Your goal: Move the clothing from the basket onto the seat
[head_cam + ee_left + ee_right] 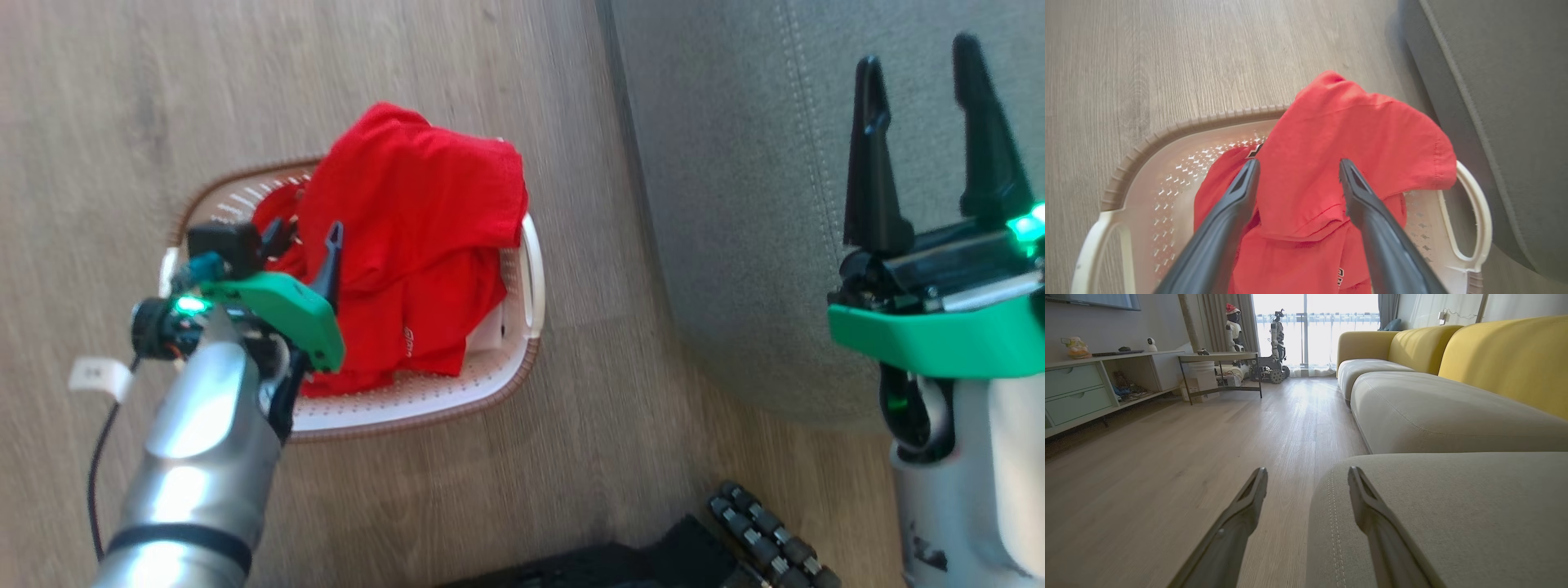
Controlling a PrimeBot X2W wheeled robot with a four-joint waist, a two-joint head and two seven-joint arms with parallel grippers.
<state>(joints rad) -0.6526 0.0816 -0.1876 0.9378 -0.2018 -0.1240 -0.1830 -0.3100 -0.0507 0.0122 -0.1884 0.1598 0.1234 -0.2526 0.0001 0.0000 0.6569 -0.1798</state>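
- Showed a small white perforated basket (441,404) with a brown rim, standing on a pale wood floor (122,122) near a large grey seat (735,163) with a double line of stitching.
- Showed bright red clothing (408,212) heaped inside the basket, with the top garment spilling over the far rim and over the handle on the seat's side.
- Showed the left gripper (1299,163) poised over the heap, fingers spread wide on either side of the top garment and gripping nothing; could not tell whether the tips touched the cloth.
- Showed the right gripper (918,53) well apart from the basket at the seat's rounded corner, fingers spread wide and empty, one over the floor and one over the grey cushion.
- Took in, from the right wrist, more grey cushions with yellow backs (1515,355) further along.
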